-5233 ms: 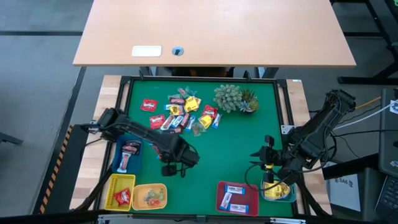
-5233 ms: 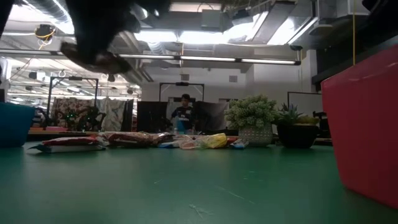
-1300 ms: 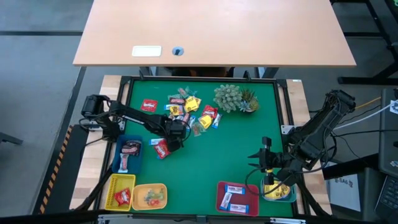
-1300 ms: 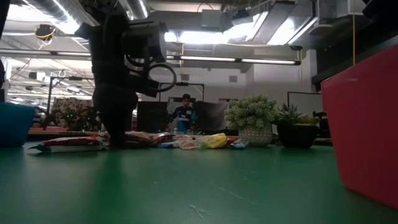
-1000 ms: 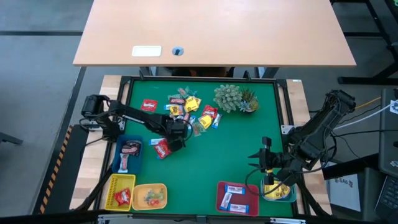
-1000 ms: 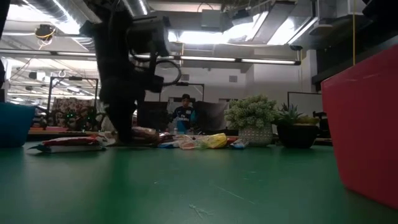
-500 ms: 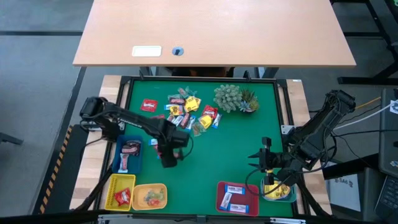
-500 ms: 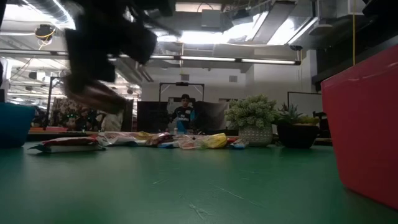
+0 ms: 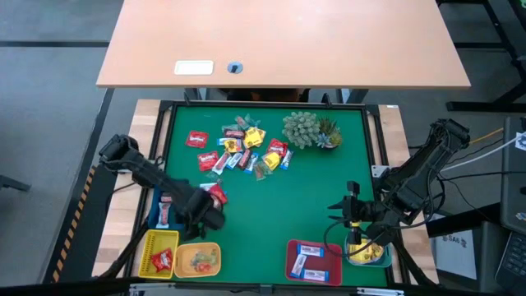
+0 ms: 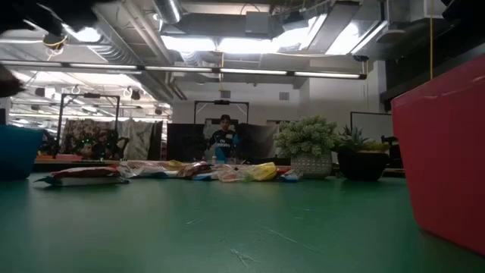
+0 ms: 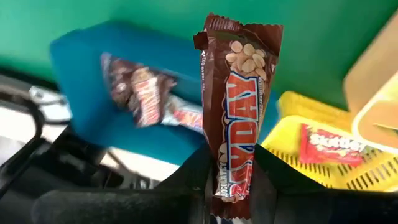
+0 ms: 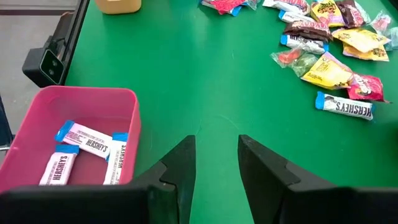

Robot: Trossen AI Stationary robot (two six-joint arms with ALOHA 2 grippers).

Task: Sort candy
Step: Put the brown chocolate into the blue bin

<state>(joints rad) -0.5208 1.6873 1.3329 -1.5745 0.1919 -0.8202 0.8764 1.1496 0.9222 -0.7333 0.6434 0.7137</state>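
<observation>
My left gripper hangs above the mat's near left part, beside the blue tray, and is shut on a dark red-brown Payday bar. The blue tray holds similar bars. The loose candy pile lies on the far middle of the green mat, also in the right wrist view as the pile. My right gripper waits open near the right edge; in its wrist view the right gripper hovers over bare mat. My left gripper pinches the Payday bar by its one end between the two fingers. The rest of the bar sticks out past the fingertips. It is lifted clear of the mat and trays, with its far end free.
A yellow basket with a red Skittles pack and a yellow tray sit at the near left. A pink tray holds Hershey's bars. A tray with yellow sweets sits under the right arm. A spiky plant stands far right of the pile.
My left gripper, down on the mat beside the pile a second ago, has risen with the Payday bar and swung toward the near left, to beside the blue tray. The bar is now lifted clear.
</observation>
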